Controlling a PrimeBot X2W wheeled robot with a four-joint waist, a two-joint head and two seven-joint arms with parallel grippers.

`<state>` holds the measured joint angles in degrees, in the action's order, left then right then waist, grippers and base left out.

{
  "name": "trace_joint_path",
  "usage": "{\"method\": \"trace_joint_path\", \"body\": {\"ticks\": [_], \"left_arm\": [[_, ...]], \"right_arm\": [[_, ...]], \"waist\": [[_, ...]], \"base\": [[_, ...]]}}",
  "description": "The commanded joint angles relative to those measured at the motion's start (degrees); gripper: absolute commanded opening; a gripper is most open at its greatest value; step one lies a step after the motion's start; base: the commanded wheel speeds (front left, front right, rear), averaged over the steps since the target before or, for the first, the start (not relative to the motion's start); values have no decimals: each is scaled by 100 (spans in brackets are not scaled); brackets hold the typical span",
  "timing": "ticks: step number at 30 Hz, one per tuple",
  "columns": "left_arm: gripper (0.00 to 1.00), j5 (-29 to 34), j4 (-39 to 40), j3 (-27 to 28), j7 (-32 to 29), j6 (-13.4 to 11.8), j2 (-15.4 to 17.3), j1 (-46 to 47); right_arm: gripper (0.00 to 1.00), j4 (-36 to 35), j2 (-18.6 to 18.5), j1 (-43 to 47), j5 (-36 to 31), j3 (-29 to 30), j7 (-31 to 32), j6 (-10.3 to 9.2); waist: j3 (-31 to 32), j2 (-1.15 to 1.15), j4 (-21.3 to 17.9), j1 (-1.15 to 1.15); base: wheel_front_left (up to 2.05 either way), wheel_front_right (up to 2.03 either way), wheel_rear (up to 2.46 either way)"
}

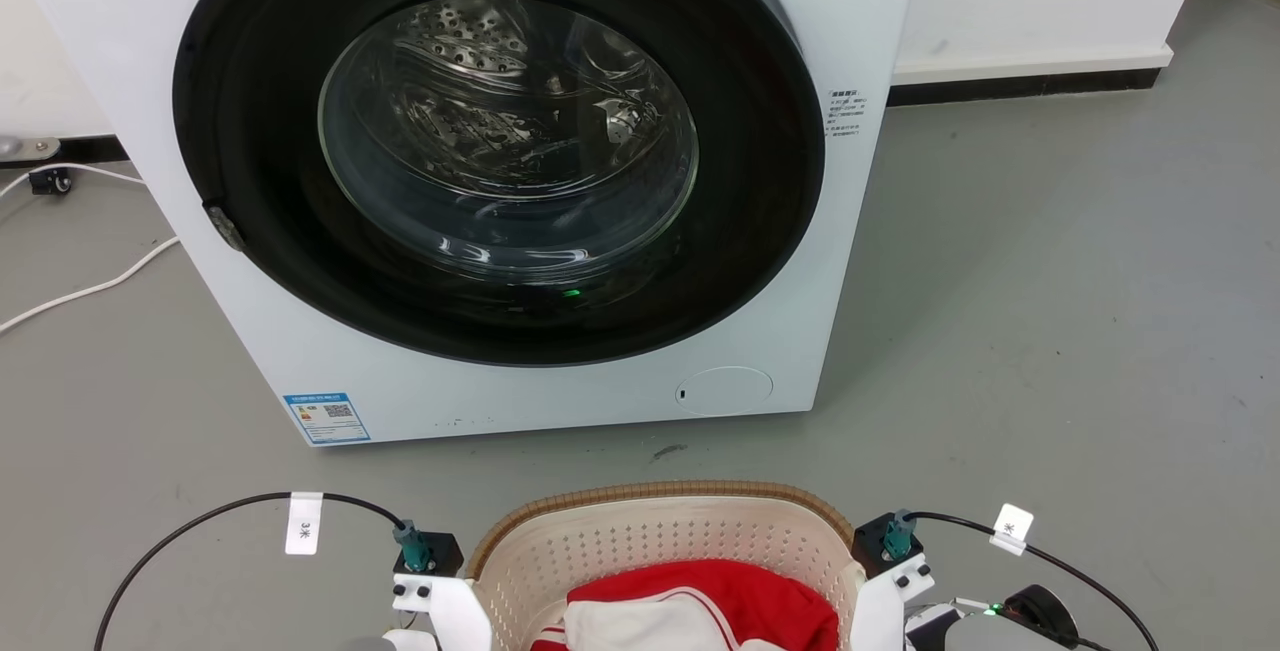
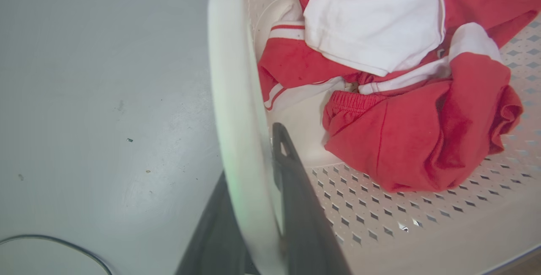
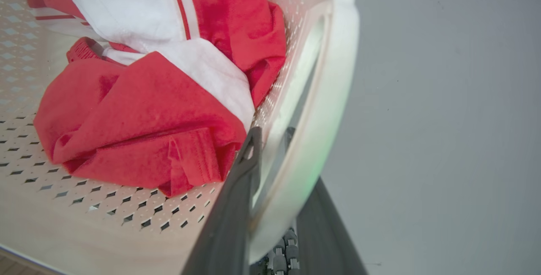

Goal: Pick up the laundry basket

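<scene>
The laundry basket (image 1: pixel 660 531), cream and perforated with a brown woven rim, sits at the bottom of the head view in front of the washing machine. Red and white clothes (image 1: pixel 700 611) lie inside it. My left arm's wrist (image 1: pixel 428 571) and right arm's wrist (image 1: pixel 893 556) flank its two sides. In the left wrist view my left gripper (image 2: pixel 251 161) is shut on the white side handle (image 2: pixel 234 97), one dark finger inside the basket and one outside. My right gripper (image 3: pixel 283 156) clamps the opposite white handle (image 3: pixel 334 76) the same way. Whether the basket rests on the floor cannot be told.
The white washing machine (image 1: pixel 860 231) with its round door (image 1: pixel 500 151) shut stands just beyond the basket. A white cable (image 1: pixel 90 286) runs over the grey floor at the left. Open floor (image 1: pixel 1050 331) spreads to the right, up to a white wall with a dark skirting.
</scene>
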<state>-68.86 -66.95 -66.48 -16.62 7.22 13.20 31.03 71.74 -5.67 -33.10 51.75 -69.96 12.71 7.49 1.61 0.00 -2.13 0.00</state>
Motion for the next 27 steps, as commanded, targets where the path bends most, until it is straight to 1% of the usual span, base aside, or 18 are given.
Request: {"method": "trace_joint_path", "body": {"ticks": [1, 27], "left_arm": [[0, -12, 21, -31, 41, 41, -5, 101], [0, -240, 13, -276, 89, 41, -2, 131]], "right_arm": [[0, 0, -19, -75, 3, -44, -6, 0], [0, 24, -43, -70, 199, -239, -35, 0]], "waist": [[1, 0, -1, 0], [26, 0, 29, 0]], "base": [[0, 0, 0], [0, 0, 0]]}}
